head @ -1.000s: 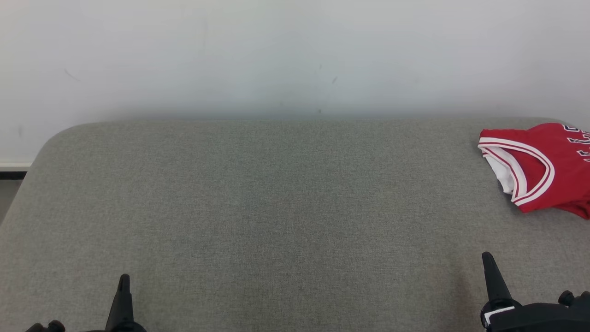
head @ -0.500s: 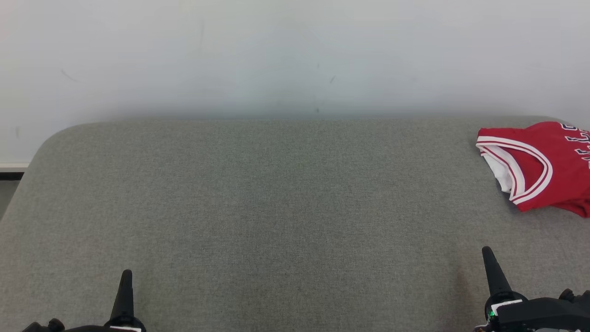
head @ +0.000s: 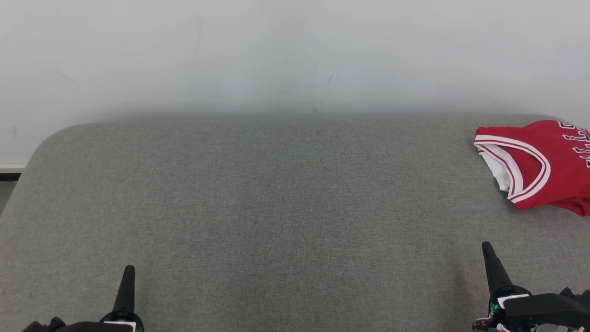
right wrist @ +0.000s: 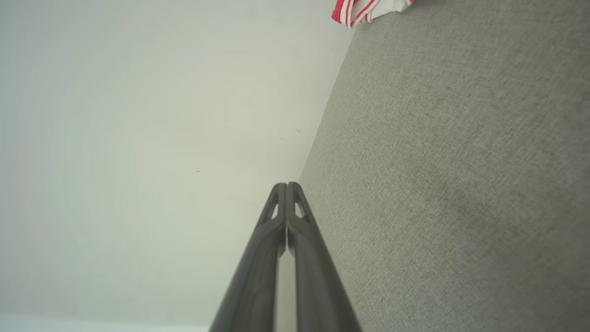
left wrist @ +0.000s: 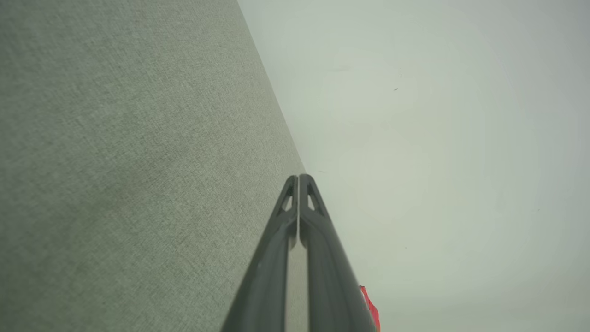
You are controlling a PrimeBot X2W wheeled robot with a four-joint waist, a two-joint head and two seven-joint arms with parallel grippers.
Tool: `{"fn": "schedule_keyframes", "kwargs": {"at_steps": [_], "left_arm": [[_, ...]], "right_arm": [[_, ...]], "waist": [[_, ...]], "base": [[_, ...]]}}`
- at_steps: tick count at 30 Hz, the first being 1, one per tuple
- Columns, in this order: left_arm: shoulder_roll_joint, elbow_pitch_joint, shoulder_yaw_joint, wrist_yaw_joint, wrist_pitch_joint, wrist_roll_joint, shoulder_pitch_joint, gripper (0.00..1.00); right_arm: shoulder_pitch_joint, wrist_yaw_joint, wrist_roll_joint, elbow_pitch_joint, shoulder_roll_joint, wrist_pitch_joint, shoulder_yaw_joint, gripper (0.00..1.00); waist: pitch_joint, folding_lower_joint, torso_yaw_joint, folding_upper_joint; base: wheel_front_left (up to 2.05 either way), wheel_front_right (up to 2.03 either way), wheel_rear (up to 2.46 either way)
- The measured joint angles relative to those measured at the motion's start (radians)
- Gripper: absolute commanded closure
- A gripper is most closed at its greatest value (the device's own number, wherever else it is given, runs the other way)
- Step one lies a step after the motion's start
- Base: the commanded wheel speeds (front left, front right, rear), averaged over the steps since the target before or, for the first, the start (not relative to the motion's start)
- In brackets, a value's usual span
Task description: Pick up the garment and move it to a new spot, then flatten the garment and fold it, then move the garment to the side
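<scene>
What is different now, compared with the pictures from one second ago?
The left end effector and the right end effector crept slightly forward over the grey surface. Nothing was gripped or released; both stay shut. The red jersey lies where it was; its small shift is camera motion.

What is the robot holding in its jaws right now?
Nothing. The left jaws and the right jaws are both shut with nothing between them. The red jersey lies by itself at the far right of the grey cushion, untouched.

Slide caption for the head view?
Red jersey lies far right on the grey fabric surface; left gripper and right gripper shut, empty, near the front.
</scene>
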Motion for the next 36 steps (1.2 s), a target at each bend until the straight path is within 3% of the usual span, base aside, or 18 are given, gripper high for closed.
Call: {"fn": "schedule_keyframes", "kwargs": {"at_steps": [36], "left_arm": [[-0.013, 0.006, 0.012, -0.004, 0.066, -0.266, -0.035, 1.0]], "right_arm": [[-0.04, 0.0, 0.246, 0.015, 0.008, 0.044, -0.017, 1.0]], "waist": [[0.005, 0.0, -0.014, 0.0]], "base": [[0.0, 0.0, 0.0]]}}
